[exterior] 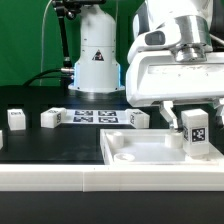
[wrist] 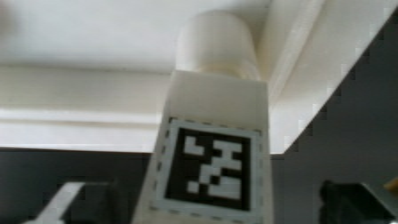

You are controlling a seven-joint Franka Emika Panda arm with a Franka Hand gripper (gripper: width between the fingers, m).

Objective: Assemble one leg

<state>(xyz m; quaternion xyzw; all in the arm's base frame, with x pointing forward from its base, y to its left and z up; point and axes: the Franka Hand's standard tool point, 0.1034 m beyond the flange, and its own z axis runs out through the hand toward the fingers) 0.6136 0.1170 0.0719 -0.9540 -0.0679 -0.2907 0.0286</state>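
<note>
The tool point(exterior: 192, 113) straddles the leg point(exterior: 195, 128), its jaws seemingly wide, with dark gaps on either side in the blurry wrist view. The leg stands upright at the corner of the white panel point(exterior: 130, 152) on the exterior view's right. I judge the step in hand is seating the leg. Next comes a firm, square grip, then twisting it home.

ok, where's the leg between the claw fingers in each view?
Exterior view: leg at the exterior view's right, upright over the white panel, inside the claw.
Wrist view: leg fills the middle, tag toward the camera.
Shared landmark: the white panel's raised rim.
</note>
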